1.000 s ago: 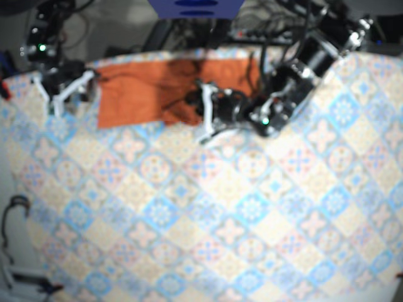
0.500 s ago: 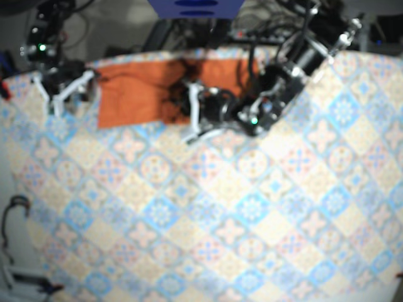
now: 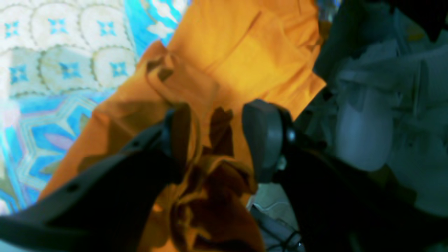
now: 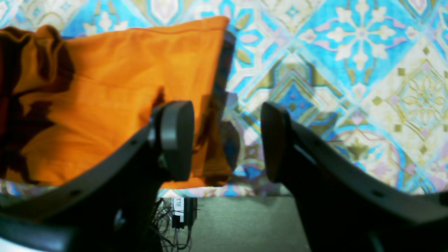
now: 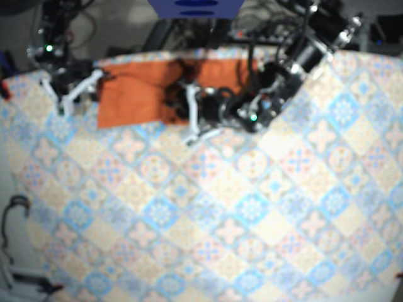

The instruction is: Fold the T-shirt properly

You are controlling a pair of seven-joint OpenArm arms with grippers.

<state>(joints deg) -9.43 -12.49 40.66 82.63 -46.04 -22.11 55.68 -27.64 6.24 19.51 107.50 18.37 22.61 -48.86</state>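
Right gripper (image 4: pixel 227 136) hung spread wide and empty above the patterned tablecloth (image 5: pixel 252 207), right at the side edge of the orange T-shirt (image 5: pixel 135 94), which lay partly folded along the table's near edge. Over to the left, the left gripper (image 3: pixel 217 140) sat low over the shirt's bunched end, its 2 fingers (image 3: pixel 262 140) parted as well, rumpled fabric showing in the gap.

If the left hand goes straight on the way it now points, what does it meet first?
Most likely the orange T-shirt: its bunched cloth lies directly ahead of the open left hand. Depth is unclear in the wrist view, so it may already touch the cloth.
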